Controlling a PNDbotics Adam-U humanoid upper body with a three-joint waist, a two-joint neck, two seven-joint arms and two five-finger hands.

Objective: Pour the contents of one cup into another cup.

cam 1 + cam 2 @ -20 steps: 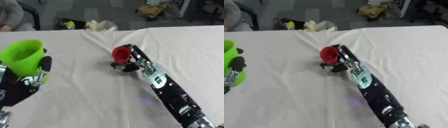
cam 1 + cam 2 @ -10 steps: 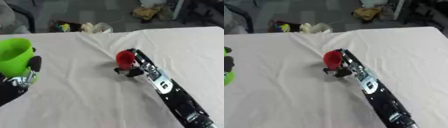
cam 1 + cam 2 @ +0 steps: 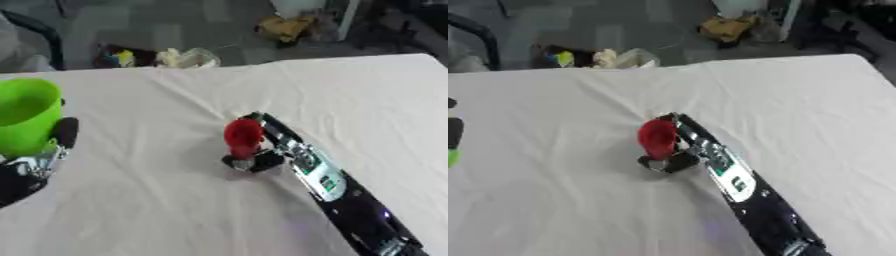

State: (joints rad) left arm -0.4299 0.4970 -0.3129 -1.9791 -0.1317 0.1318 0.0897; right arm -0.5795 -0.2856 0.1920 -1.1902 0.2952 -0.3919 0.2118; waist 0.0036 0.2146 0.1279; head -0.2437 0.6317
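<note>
Two cups: a bright green plastic cup (image 3: 26, 115) is showing at the left edge of the frame, and a small red plastic cup (image 3: 242, 136) is sitting near the centre of the white-clothed bench (image 3: 157, 210).
Left hand: the black left hand (image 3: 39, 162) is curling round the lower part of the green cup, gripping it and carrying it mouth-up at middle left.
Right hand: the black right hand (image 3: 667, 159) is closing on the red cup from its right side and base, with the arm running in from the lower right corner.
Red cup's attitude: it is looking about upright; whether its base is touching the cloth I cannot tell.
Contents: nothing is showing inside either cup from here.
Key relation: the green cup is lying well apart from the red cup, directly towards the left of the frame and a little higher up, so the two mouths are not yet meeting.
Nearer hand: each cup is already sitting in its own hand, so neither needs to reach.
Coming move, as I judge it: the hands need to be bringing the cups together along that left-to-right line before either rim is going over the other.
Risk: tipping before the rims are lining up would be spilling onto the cloth.
</note>
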